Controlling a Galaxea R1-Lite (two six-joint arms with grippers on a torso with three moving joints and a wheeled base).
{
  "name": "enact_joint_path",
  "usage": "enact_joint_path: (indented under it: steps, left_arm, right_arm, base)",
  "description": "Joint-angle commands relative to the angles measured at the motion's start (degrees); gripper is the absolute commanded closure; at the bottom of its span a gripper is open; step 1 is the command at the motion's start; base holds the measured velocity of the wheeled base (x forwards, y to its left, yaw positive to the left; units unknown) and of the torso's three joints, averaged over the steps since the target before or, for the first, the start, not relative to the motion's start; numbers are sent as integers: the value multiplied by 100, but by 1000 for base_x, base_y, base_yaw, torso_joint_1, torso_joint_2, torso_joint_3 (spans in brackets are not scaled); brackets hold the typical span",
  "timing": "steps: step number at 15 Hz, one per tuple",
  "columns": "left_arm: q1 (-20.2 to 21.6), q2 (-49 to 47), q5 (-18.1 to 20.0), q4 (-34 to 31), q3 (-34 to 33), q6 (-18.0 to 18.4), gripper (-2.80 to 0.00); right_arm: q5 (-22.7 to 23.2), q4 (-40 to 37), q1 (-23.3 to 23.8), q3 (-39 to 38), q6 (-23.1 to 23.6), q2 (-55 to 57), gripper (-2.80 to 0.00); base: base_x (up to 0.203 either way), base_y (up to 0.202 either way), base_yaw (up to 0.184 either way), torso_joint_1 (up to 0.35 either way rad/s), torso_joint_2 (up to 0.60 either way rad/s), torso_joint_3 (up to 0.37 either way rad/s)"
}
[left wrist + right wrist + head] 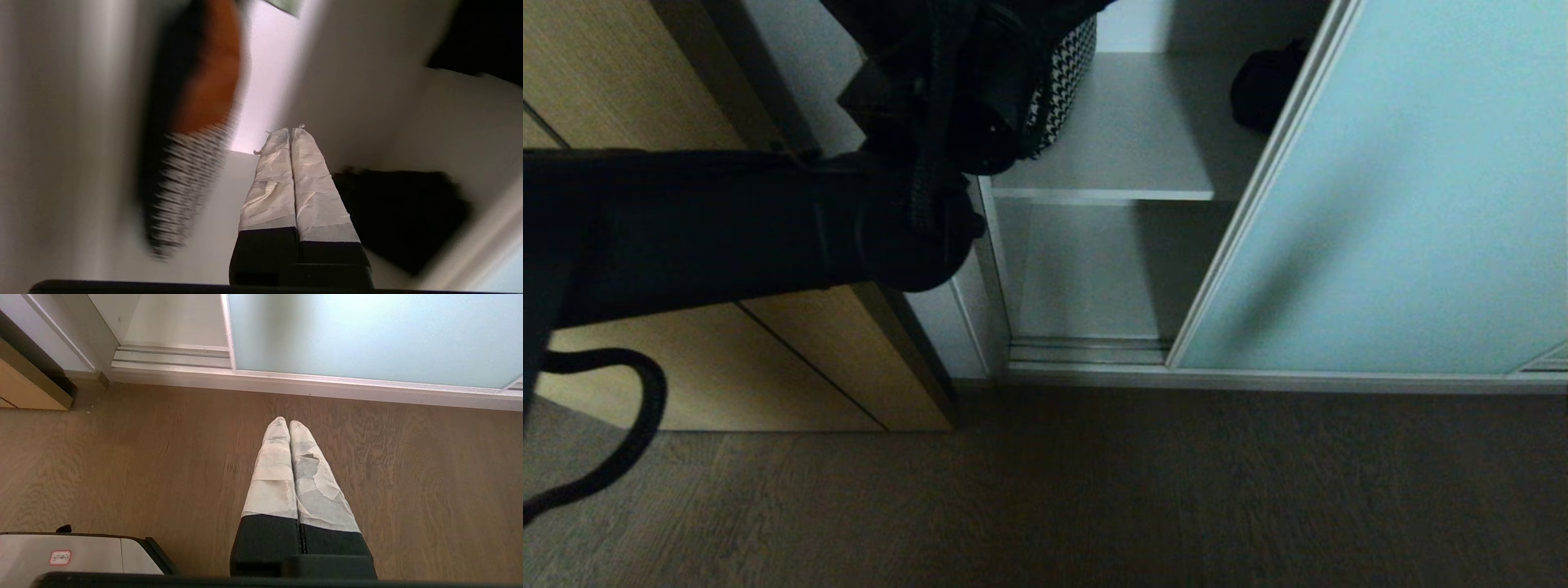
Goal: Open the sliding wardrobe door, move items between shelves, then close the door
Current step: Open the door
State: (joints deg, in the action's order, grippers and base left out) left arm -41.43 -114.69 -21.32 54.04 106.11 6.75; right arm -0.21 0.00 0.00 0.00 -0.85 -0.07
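Door: sliding wardrobe door (1388, 204) stands open.
Left claw (291, 134): closed, empty, above upper shelf (1127, 139), near black bag (1262, 86).
Right claw (284, 424): closed, over floor (408, 477).

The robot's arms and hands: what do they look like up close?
The left arm is a thick, matte black tube with a rounded joint, and a black cable loops below it. Each hand, the left hand and the right hand, has two long tapering fingers wrapped in crinkled whitish tape, rising from black blocky bases.
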Motion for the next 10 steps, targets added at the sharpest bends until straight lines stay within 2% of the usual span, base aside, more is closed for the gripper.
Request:
enact_joint_path:
  steps: [1, 6, 10]
  left_arm:
    - [83, 1107, -53, -91, -818, 77, 0]
    - [-52, 2935, -99, -263, -3151, 121, 0]
    - [-12, 4124, -114, -286, -4563, 152, 0]
  right_arm:
    - [-3, 0, 0, 0, -8, 7, 0]
    - [3, 0, 0, 0, -3, 7, 0]
    - [-4, 0, 0, 0, -3, 7, 0]
  base:
    - [0, 0, 0, 0, 0, 0]
    - [0, 0, 0, 0, 0, 0]
    - [0, 0, 0, 0, 0, 0]
